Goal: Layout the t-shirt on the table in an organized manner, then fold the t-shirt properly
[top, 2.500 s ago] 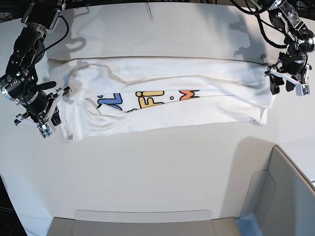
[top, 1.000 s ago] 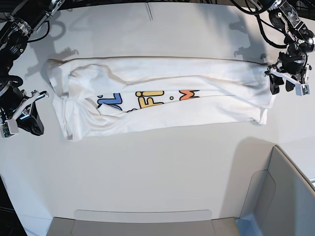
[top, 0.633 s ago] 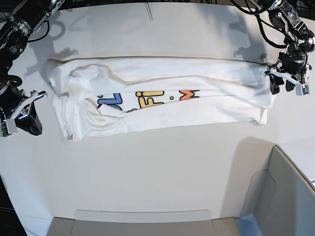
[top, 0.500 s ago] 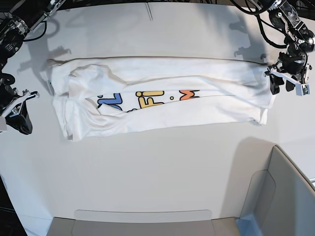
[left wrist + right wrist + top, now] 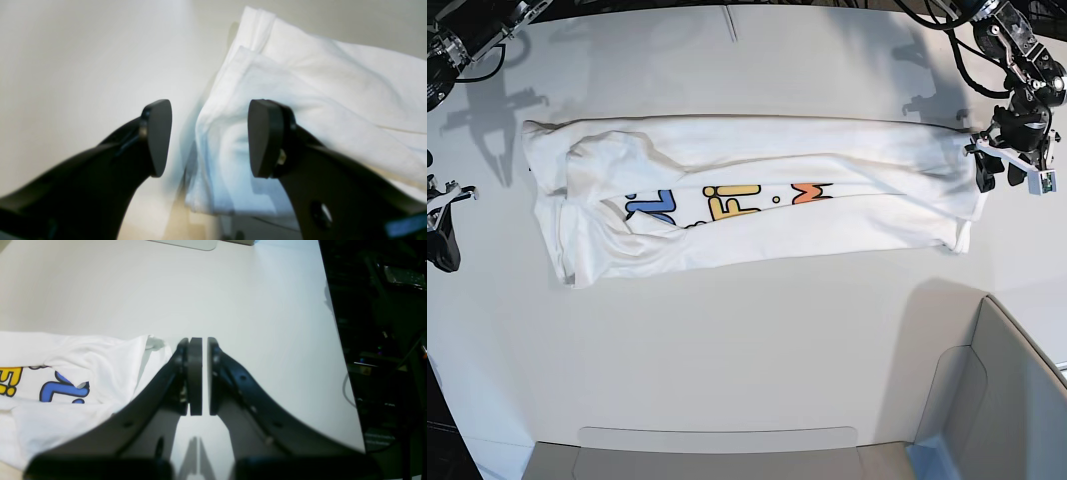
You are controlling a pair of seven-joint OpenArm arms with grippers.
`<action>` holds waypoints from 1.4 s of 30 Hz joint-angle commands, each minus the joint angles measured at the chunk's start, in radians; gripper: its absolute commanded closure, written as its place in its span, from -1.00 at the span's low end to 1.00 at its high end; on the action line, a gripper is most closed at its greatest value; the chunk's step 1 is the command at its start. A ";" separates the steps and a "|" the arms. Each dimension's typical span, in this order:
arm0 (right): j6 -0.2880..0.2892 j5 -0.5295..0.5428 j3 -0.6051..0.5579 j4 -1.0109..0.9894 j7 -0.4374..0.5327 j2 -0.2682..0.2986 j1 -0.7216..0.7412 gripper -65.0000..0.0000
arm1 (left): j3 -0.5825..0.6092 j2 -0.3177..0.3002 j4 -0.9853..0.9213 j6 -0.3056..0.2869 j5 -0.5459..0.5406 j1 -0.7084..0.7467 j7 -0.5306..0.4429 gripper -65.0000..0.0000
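My left pincer point(image 5: 208, 138) gapes empty astride the t-shirt point(image 5: 757, 195) end for the fold; right pincer point(image 5: 198, 373) pressed together, holding nothing, beside the sleeve.

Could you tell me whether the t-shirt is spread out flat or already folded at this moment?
Partly folded. The t-shirt lies on the table as a long band, its top layer doubled over, so only half the printed letters show.

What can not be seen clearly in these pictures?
- Shirt print: base view, folds cover most letters.
- Neck label: not visible in any view.
- Left gripper: left wrist view, cloth edge between the open jaws is blurred, so contact is unclear.
- Right gripper: base view, cut off by the picture's left edge.
- Bin: base view, cut off by the corner.
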 commanded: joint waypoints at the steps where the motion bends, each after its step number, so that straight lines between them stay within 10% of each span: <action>1: 0.012 0.022 -0.010 0.018 0.024 0.027 0.014 0.90 | -0.002 -0.016 0.018 -0.001 -0.017 -0.009 -0.024 -0.11; 42: 0.012 0.121 -0.123 0.114 -0.168 0.036 0.221 0.90 | -0.002 -0.016 0.019 -0.001 -0.017 -0.010 -0.024 -0.11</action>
